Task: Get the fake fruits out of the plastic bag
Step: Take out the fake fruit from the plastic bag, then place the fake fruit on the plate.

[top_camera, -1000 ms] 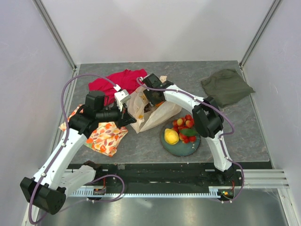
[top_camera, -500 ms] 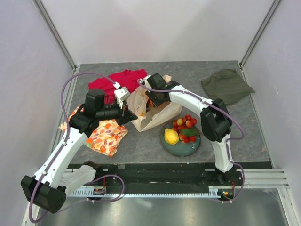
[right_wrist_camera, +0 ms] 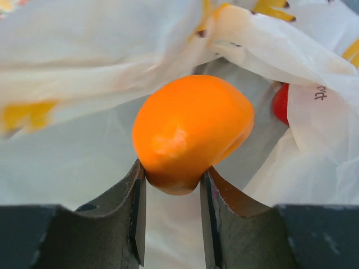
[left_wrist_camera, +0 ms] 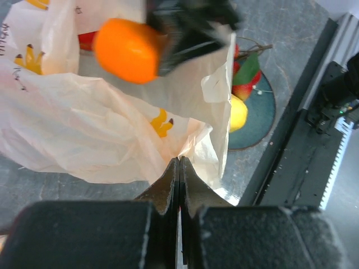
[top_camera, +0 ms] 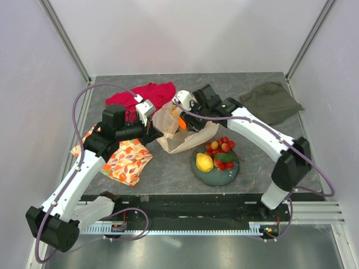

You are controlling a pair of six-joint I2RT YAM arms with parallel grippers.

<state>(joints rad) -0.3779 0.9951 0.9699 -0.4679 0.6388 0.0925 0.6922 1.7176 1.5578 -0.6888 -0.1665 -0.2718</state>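
Right wrist view: the right pincer point(right_wrist_camera: 171, 176) grips the orange point(right_wrist_camera: 190, 123) at the plastic bag point(right_wrist_camera: 67, 84); left wrist view: the left pincer point(left_wrist_camera: 179, 168) pinches the bag's edge.

1. The left arm point(top_camera: 76, 176) rises from its base at the near left and bends at the elbow, with the forearm reaching right and towards the far side
2. The left gripper point(left_wrist_camera: 179, 168) has its fingers pressed flat together, pinching the edge of the plastic bag point(left_wrist_camera: 84, 140)
3. The right arm point(top_camera: 263, 131) stretches from the near right, slanting left and away
4. The right gripper point(right_wrist_camera: 171, 182) has its jaws partly apart, clamped on either side of an orange fruit point(right_wrist_camera: 190, 126)
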